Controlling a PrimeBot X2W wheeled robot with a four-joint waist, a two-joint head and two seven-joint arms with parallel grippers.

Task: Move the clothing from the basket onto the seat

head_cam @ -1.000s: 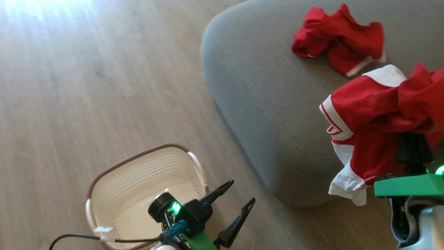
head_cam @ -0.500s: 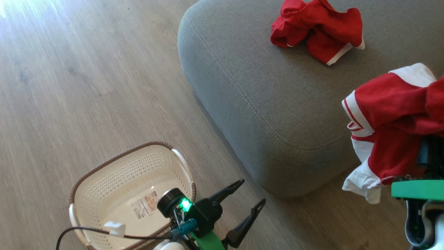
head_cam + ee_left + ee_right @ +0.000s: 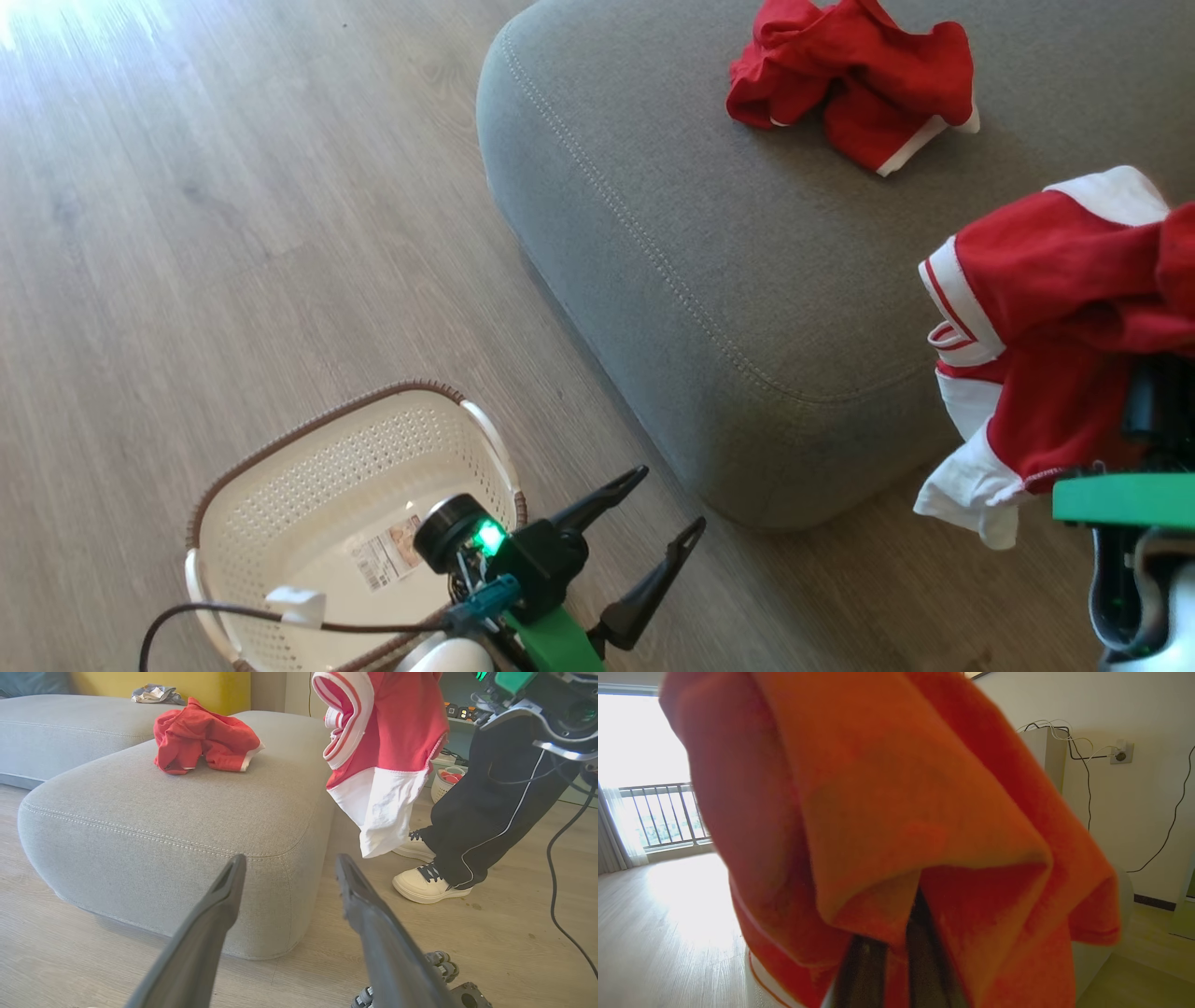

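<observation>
Basket (image 3: pixel 308 467) emptied, only its paper label (image 3: pixel 387 551) inside. White-trimmed red garment (image 3: pixel 850 79) lies on the seat (image 3: pixel 672 215). Right gripper (image 3: pixel 896 956) has its jaws clenched on the red-and-white garment (image 3: pixel 1046 308), which hangs near the seat's front corner, probably just off it over the floor; hard to judge from above. Left gripper (image 3: pixel 667 499) sits beside the basket, jaws spread, holding nothing. Over the last second the head camera swung, while the held garment itself barely shifted. Judgement: last item, needs carrying over the cushion, then release.
</observation>
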